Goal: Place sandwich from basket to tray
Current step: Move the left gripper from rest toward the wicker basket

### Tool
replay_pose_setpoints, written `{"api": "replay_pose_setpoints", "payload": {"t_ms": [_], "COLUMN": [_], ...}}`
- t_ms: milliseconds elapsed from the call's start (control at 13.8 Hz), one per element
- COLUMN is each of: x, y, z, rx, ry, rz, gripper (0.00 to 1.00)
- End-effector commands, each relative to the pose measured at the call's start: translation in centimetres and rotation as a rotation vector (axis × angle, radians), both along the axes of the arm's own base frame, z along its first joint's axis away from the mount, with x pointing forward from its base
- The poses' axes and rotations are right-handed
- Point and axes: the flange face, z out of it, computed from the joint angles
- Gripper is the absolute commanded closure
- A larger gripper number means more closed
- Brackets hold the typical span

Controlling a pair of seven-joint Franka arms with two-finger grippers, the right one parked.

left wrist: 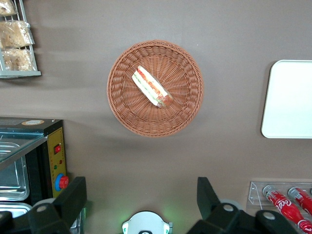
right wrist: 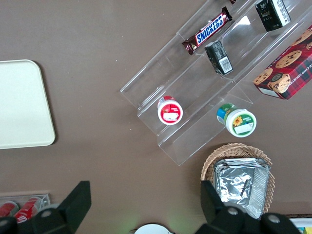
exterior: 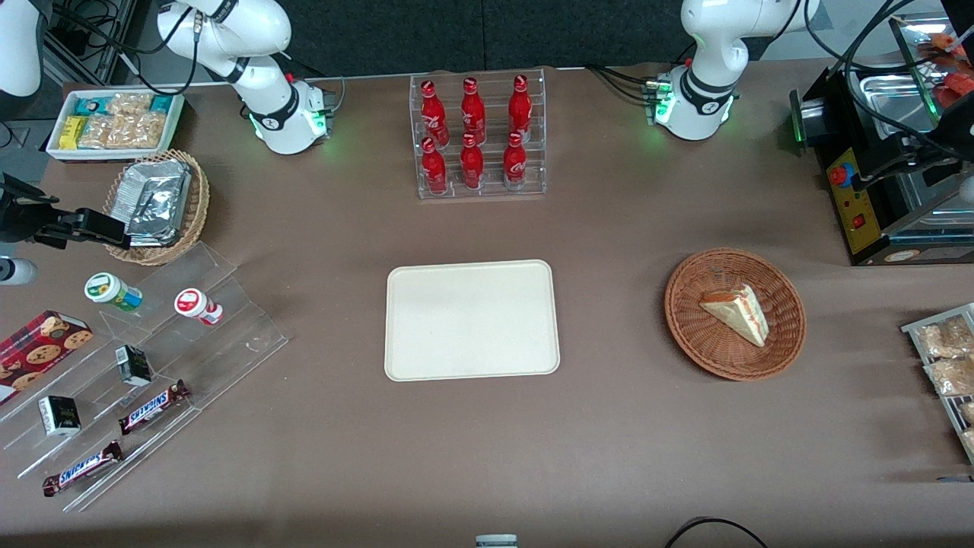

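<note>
The sandwich [exterior: 736, 312] [left wrist: 151, 87], a white-bread wedge with an orange-red filling stripe, lies in the round reddish-brown basket [exterior: 700, 346] [left wrist: 126, 109] toward the working arm's end of the table. The cream-white tray [exterior: 472, 320] [left wrist: 290, 100] lies flat at the table's middle with nothing on it. My gripper [left wrist: 140, 194] hangs high above bare table, farther from the front camera than the basket and near the arm's own base. It is open, its dark fingers [left wrist: 73, 197] wide apart with nothing between them, well clear of the sandwich.
A clear rack of red bottles [exterior: 479, 137] [left wrist: 285, 202] stands farther back than the tray. A black oven-like machine [exterior: 875, 175] [left wrist: 34, 156] and a rack of snack packets [exterior: 943, 358] [left wrist: 17, 39] flank the basket. Acrylic steps with snacks [exterior: 144, 365] lie toward the parked arm's end.
</note>
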Motion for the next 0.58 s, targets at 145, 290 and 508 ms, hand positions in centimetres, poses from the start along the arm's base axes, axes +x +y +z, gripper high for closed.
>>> {"api": "replay_pose_setpoints", "payload": {"t_ms": [145,290,508], "x": [-0.2,0.8,2.9], "y": [-0.2,-0.2,0.1], "z": [-0.2,-1.8,-5.7], "rx": [-0.003,0.004,0.035], "ry": [0.041,0.067,0.127], "rz": [-0.016,-0.006,0.180], "gripper": [0.00,0.00,0.00]}}
